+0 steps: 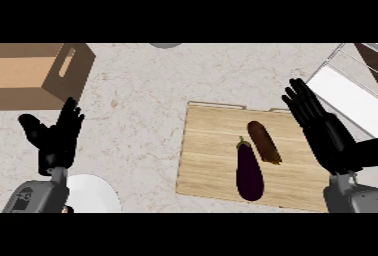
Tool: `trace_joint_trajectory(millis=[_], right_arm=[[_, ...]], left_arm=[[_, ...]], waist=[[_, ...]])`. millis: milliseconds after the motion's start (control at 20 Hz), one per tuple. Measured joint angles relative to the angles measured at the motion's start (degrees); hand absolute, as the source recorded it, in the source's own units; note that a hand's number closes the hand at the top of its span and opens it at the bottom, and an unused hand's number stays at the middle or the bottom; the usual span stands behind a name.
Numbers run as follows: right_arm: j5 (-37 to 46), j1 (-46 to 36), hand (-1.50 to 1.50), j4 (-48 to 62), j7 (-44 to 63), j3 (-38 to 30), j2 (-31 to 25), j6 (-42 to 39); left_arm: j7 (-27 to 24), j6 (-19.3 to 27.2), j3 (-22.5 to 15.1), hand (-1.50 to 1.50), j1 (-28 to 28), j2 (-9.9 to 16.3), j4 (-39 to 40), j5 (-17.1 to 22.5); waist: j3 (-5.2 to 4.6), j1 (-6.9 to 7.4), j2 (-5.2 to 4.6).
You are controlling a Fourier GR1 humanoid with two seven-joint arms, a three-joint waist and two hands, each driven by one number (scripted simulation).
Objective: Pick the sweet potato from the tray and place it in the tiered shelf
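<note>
Wooden tray (210,165) lies on the tabletop (148,85) w/ handles at its far edge, right of centre. On it: sweet potato (264,142), brown, elongated, in the tray's right half, running from near the far edge to about mid-tray, slanting toward the near-right; purple eggplant (249,171) just beside it on the left, stem end pointing to the far edge, body reaching toward the tray's near edge. The two look touching or nearly so around mid-length; can't tell which.

Right robot hand (319,127) hovers over the tray's right edge, fingers straight and spread, pointing to the far-left, holding nothing; apart from the sweet potato. Left robot hand (53,137) at the tabletop's left side, open, fingers up, thumb out, empty.

Tiered shelf (351,95), white boards w/ metal frame, at the far-right corner, just behind the right robot hand. Cardboard box (44,75) at far-left corner. White plate (96,192) at near-left edge, partly hidden by the left forearm.
</note>
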State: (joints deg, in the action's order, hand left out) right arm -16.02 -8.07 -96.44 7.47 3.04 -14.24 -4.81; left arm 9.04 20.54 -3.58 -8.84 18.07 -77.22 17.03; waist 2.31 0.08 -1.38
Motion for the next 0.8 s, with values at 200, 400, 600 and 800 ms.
trace_joint_trajectory(millis=[200, 400, 600, 800], right_arm=[[11.72, -2.77, 1.50, 1.54, -2.83, 4.64, -0.08, 4.40], [27.74, -5.83, 1.50, 2.94, -1.87, 6.11, -5.62, 11.55], [44.33, -5.13, -1.50, 3.95, -0.94, 7.20, -7.35, 23.31], [60.89, -1.99, -1.50, 6.42, 4.30, 15.60, -0.58, 32.98]], left_arm=[[-0.41, -2.66, -0.82, 0.00, 1.14, 3.14, -0.50, -1.55], [-1.29, -5.11, -1.74, 0.00, 2.10, 5.72, -0.82, -2.83], [-2.15, -7.41, -2.16, 0.00, 3.82, 6.68, -0.86, -2.55], [-3.17, -10.15, -1.53, 0.00, 5.02, 8.29, -1.45, -1.63]], waist=[[-1.52, 1.05, 0.85], [-2.79, 0.72, 1.65], [-2.86, 0.41, 1.85], [-2.69, 0.93, 1.74]])
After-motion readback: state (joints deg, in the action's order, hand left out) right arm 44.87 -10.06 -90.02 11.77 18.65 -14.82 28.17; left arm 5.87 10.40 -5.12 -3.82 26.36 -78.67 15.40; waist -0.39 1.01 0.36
